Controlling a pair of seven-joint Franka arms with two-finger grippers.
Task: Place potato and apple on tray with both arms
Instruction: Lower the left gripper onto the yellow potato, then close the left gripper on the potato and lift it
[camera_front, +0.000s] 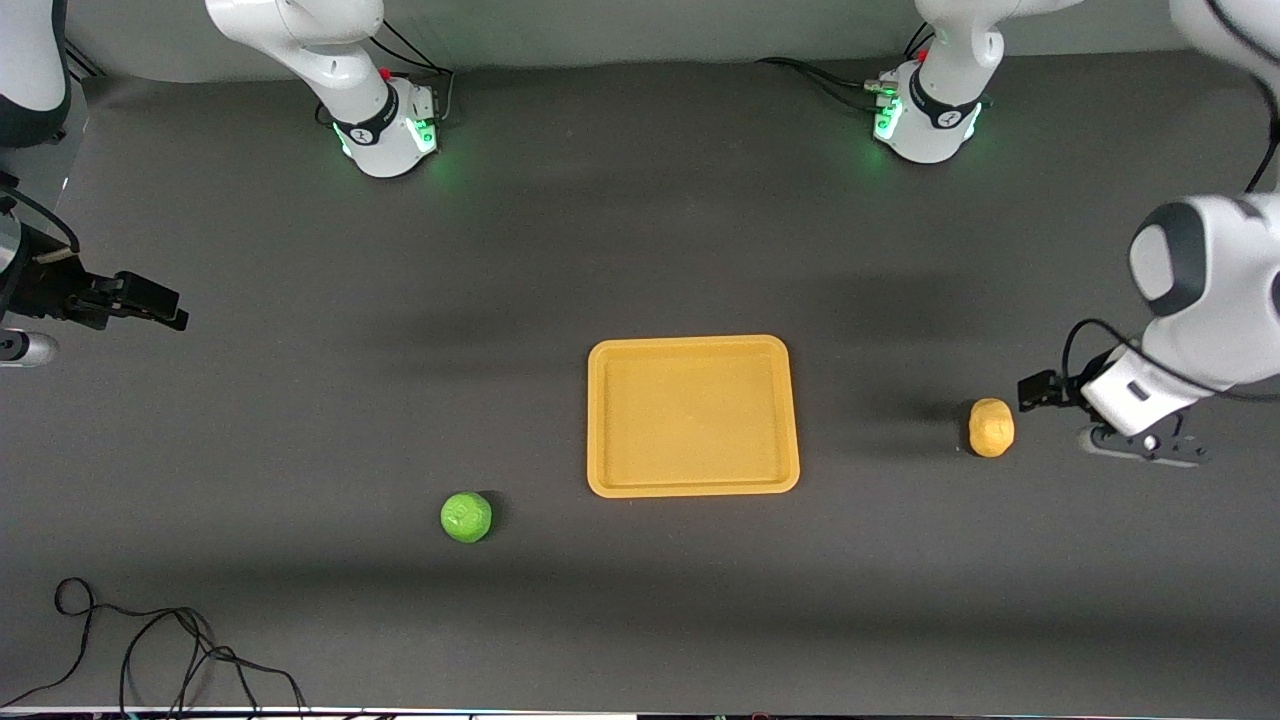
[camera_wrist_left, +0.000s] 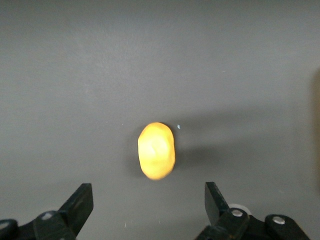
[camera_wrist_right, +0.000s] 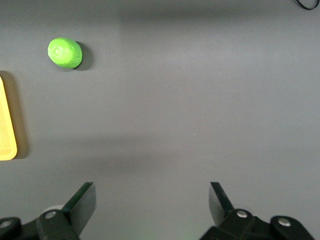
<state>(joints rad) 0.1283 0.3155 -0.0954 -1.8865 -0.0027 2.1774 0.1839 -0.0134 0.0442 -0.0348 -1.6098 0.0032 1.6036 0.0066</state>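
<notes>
The yellow-orange tray (camera_front: 692, 489) lies near the table's middle with nothing on it; its corner also shows in the right wrist view (camera_wrist_right: 6, 125). The tan potato (camera_front: 991, 427) lies on the table beside the tray, toward the left arm's end. My left gripper (camera_front: 1040, 389) hovers open and empty close by it; the potato (camera_wrist_left: 156, 151) lies ahead of the fingers (camera_wrist_left: 149, 202), not between them. The green apple (camera_front: 466, 517) lies nearer the camera than the tray, toward the right arm's end. My right gripper (camera_front: 160, 308) is open and empty over bare table, well away from the apple (camera_wrist_right: 65, 52).
A loose black cable (camera_front: 150, 650) lies on the table at the near corner toward the right arm's end; a bit of it shows in the right wrist view (camera_wrist_right: 307, 4). The two arm bases (camera_front: 390, 130) (camera_front: 925, 125) stand along the table's edge farthest from the camera.
</notes>
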